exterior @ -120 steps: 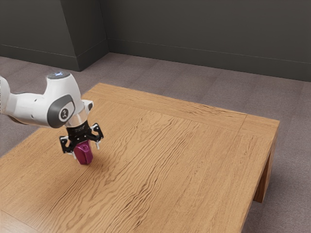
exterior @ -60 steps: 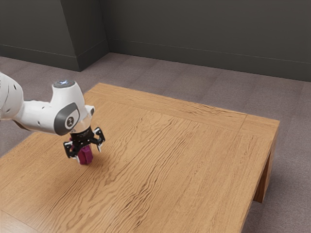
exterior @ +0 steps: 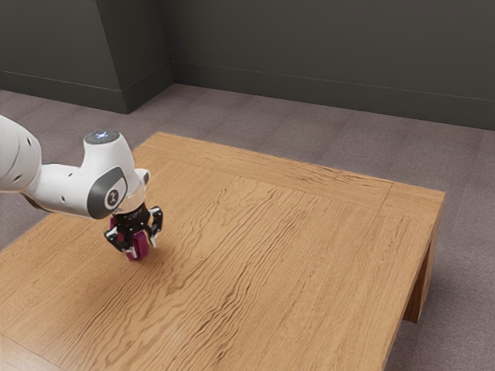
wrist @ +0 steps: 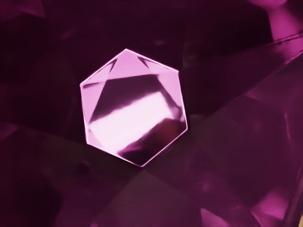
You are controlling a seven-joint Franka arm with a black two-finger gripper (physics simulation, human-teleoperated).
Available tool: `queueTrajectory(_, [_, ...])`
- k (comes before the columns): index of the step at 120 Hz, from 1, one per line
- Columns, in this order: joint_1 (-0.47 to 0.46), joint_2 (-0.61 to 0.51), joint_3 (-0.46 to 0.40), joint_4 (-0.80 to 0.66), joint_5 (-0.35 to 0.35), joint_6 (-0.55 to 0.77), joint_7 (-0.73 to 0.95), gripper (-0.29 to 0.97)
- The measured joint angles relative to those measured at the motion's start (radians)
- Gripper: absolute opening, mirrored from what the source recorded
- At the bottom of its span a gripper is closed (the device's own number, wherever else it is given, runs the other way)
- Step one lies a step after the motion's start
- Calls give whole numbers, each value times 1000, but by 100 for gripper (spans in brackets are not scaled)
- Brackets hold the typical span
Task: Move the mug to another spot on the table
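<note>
Where the exterior view looked across the room, we saw the white arm (exterior: 66,185) reaching in from the exterior view's left and bending down over the wooden surface (exterior: 309,232). Under its black hand stood the mug (exterior: 139,250) — a small magenta piece, upright. It was set on the wood in the part of the surface toward the exterior view's left, well apart from the far corner and from the edge on the exterior view's right. The hand sat low over it, covering the mug's top, so that just its lower body showed beneath. Whether the jaws were clenched on the mug or stood released around it we could not tell; hand and mug ran together there. A faint shadow lay on the wood just beside the mug. Around the surface spread a grey-brown floor (exterior: 325,131), and dark walls (exterior: 309,39) rose behind it.

In the wrist view we looked straight down into the mug from close above. Its glossy inner walls were deep purple, and at their middle lay the base (wrist: 132,108) — a bright pink hexagon with light reflected across it.
</note>
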Motion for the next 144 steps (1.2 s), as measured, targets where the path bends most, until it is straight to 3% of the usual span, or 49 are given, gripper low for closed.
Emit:
queueTrajectory(27, [-11, -8, 14, -7, 26, 3, -13, 14])
queueTrajectory(94, [-121, -107, 37, -16, 254, 50, -36, 7])
queueTrajectory(121, [-183, -177, 37, -113, 279, 135, -34, 8])
queueTrajectory(144, [-254, -182, 40, -162, 288, 179, -26, -1])
